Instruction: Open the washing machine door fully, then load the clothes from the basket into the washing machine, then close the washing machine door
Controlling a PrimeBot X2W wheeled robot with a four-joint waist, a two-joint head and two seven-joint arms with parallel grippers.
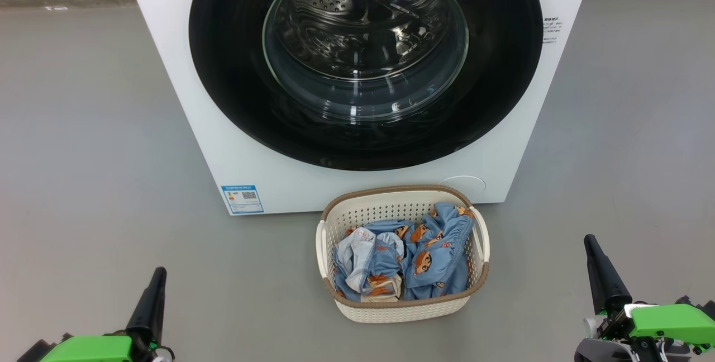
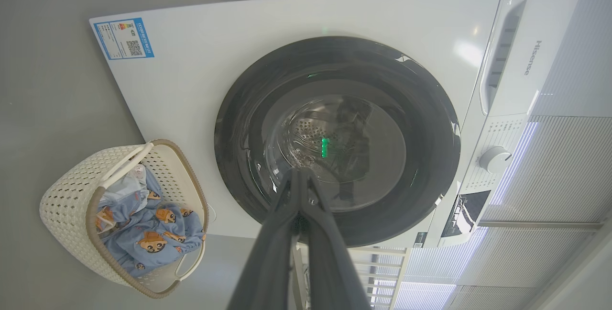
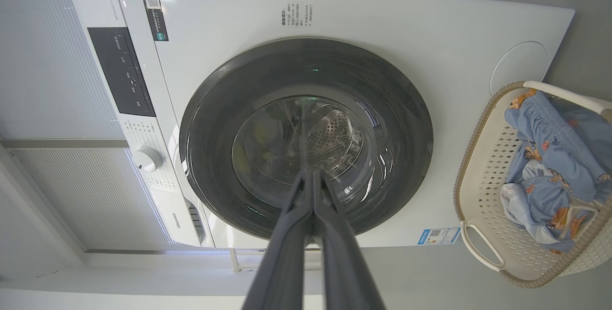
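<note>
The white washing machine (image 1: 240, 144) stands ahead with its round glossy black door (image 1: 223, 71) shut flat against the front; the steel drum shows through the glass. The door (image 2: 239, 123) (image 3: 210, 123) also fills both wrist views. On the floor just in front sits the cream basket (image 1: 402, 309) (image 2: 67, 200) (image 3: 483, 166) holding the light blue clothes (image 1: 430, 256) (image 2: 153, 233) (image 3: 550, 157). My left gripper (image 1: 159, 272) (image 2: 299, 173) is shut and empty at the lower left. My right gripper (image 1: 589, 242) (image 3: 311, 173) is shut and empty at the lower right. Both are well short of the machine.
Grey floor (image 1: 84, 155) spreads on both sides of the machine and around the basket. A blue label (image 1: 242, 199) sits at the machine's lower left corner. The control panel with a knob (image 2: 495, 159) lies along the machine's top.
</note>
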